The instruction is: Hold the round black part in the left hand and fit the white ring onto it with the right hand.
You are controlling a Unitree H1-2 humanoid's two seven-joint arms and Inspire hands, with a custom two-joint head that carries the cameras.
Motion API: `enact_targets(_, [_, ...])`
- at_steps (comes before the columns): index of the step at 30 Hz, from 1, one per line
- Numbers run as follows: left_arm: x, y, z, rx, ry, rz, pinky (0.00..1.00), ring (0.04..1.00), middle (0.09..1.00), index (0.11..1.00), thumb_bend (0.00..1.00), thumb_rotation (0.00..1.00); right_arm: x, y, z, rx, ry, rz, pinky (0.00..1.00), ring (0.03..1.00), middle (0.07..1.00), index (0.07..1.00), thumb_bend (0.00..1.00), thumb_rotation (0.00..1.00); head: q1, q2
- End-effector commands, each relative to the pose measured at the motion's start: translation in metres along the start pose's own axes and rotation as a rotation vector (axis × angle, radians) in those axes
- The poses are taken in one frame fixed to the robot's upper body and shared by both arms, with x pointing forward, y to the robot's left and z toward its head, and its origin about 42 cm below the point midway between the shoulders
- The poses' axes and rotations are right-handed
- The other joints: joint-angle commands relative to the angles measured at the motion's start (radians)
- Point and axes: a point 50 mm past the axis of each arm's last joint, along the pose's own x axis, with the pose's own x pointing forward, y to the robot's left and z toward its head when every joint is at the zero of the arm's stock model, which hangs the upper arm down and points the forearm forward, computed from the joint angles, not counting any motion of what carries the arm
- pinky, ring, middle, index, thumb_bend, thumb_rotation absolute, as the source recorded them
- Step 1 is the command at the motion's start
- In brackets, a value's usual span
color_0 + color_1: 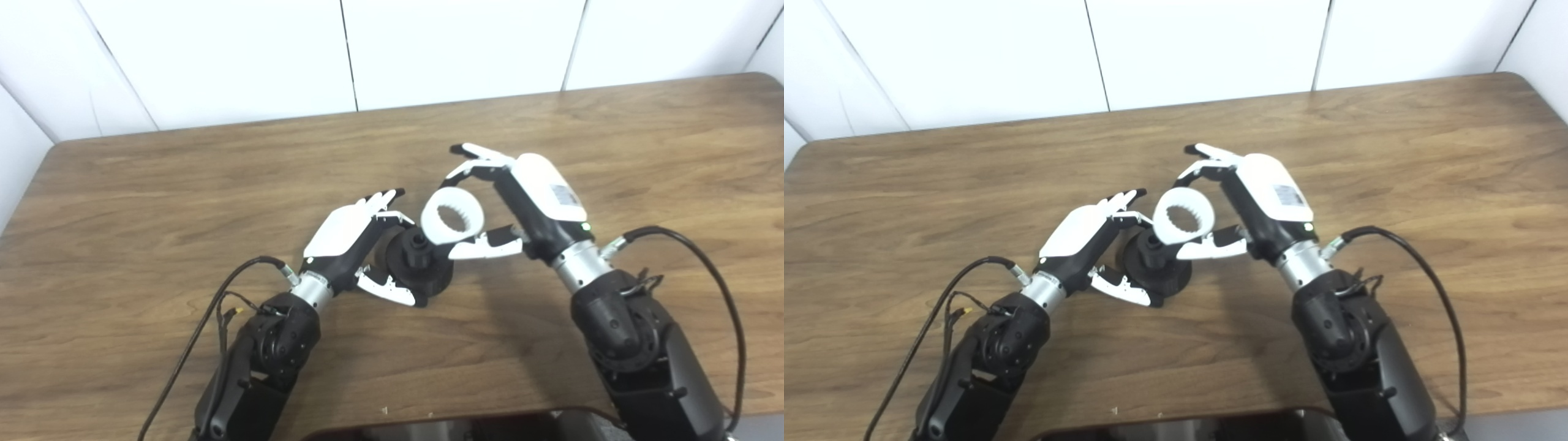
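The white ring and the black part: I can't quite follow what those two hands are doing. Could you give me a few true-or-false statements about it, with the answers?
1. The right hand holds the white ring. True.
2. The white ring lies flat on the table. False: it is held up off the wood, just up and right of the round black part.
3. The left hand is around the round black part. True.
4. The ring is smooth on the inside. False: its inner edge is toothed.
5. The ring is already seated down over the black part. False: it is still held in the air above and to the right of the part's raised centre, tilted, not yet pushed on.
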Motion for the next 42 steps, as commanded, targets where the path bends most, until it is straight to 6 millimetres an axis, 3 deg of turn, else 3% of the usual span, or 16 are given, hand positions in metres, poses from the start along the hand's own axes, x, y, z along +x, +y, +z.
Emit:
enact_targets(1, [0.007,0.017,0.013,0.029,-0.053,0.058,1.00,1.000,1.000,0.619,0.97,0.35,0.014,-0.008,0.013,-0.015,-0.071,-0.037,0.86,0.879,0.883,0.613,0.79,0.35,0.002,0.001])
enact_targets(9, [0.007,0.017,0.015,0.035,-0.062,0.059,1.00,1.000,1.000,0.615,0.97,0.37,0.024,0.006,0.012,-0.018,-0.082,0.000,0.84,0.860,0.873,0.609,0.80,0.32,0.005,0.007])
enact_targets(24, [0.007,0.021,0.019,0.032,-0.061,0.056,1.00,1.000,1.000,0.622,0.97,0.36,0.028,0.029,0.002,-0.041,-0.051,0.083,0.82,0.855,0.875,0.615,0.80,0.36,0.019,0.017])
enact_targets(42, [0.006,0.023,0.020,0.028,-0.056,0.057,1.00,1.000,1.000,0.625,0.97,0.37,0.020,0.038,-0.011,-0.043,-0.024,0.138,0.85,0.863,0.888,0.627,0.81,0.38,0.021,0.026])
